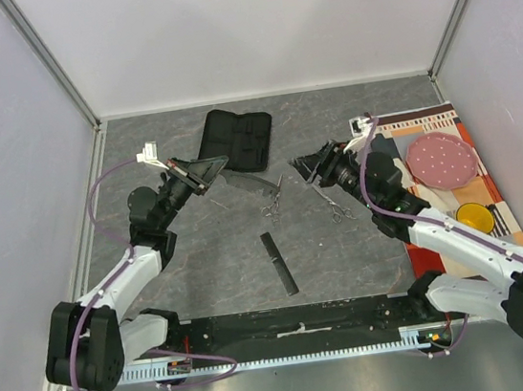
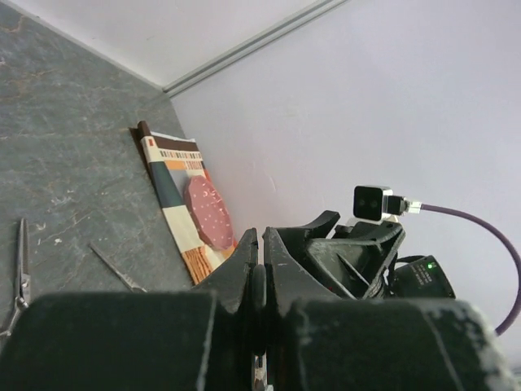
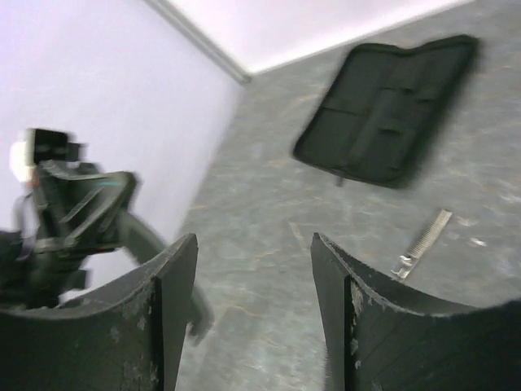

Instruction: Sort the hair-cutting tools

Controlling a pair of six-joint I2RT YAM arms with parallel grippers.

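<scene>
My left gripper (image 1: 222,170) (image 2: 260,232) is shut on a thin black thing. From above this is the dark comb-like tool (image 1: 252,184), which reaches from the fingertips toward the table's middle. My right gripper (image 1: 298,166) (image 3: 252,240) hangs open over bare table, with nothing between its fingers. Between the arms lie two silver scissors, one left (image 1: 272,204) (image 2: 20,273) and one right (image 1: 338,209). The flat black comb (image 1: 280,262) lies nearer the bases. A slim toothed strip (image 3: 419,244) shows past my right finger; I cannot tell which tool it is.
The open black pouch (image 1: 237,141) (image 3: 391,106) lies flat at the back centre. A patterned mat (image 1: 407,128) (image 2: 175,187) covers the right side and carries a pink dotted plate (image 1: 441,160) and a yellow round piece (image 1: 475,217). White walls close in the table.
</scene>
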